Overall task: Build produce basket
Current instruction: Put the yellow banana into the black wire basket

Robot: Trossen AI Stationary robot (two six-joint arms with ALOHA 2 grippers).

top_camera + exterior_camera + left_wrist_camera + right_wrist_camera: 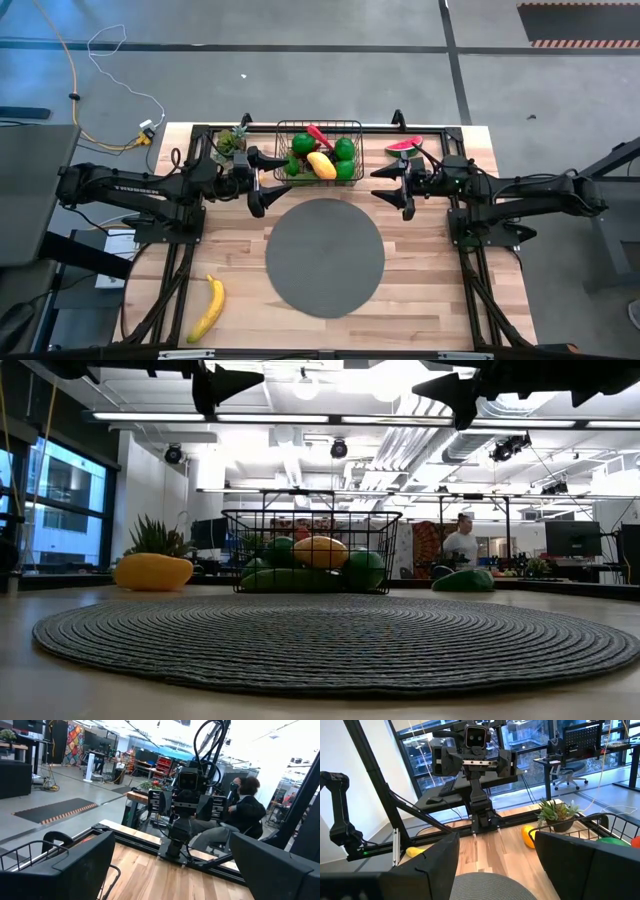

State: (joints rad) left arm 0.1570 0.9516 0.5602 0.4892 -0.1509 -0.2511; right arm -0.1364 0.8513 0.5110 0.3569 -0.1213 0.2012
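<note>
Hovering released beside the rectangular black wire-mesh basket [319, 150]: left gripper [262, 181], right gripper [398, 186]. Holding nothing. Yellow banana [207, 309] near the table's front edge.

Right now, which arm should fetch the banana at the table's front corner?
Left, probably. The banana lies on the left arm's side, and the left hand is open and empty.

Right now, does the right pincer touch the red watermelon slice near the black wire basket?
Apart. The high view shows the right pincer open above bare wood, a clear gap from the watermelon slice.
</note>
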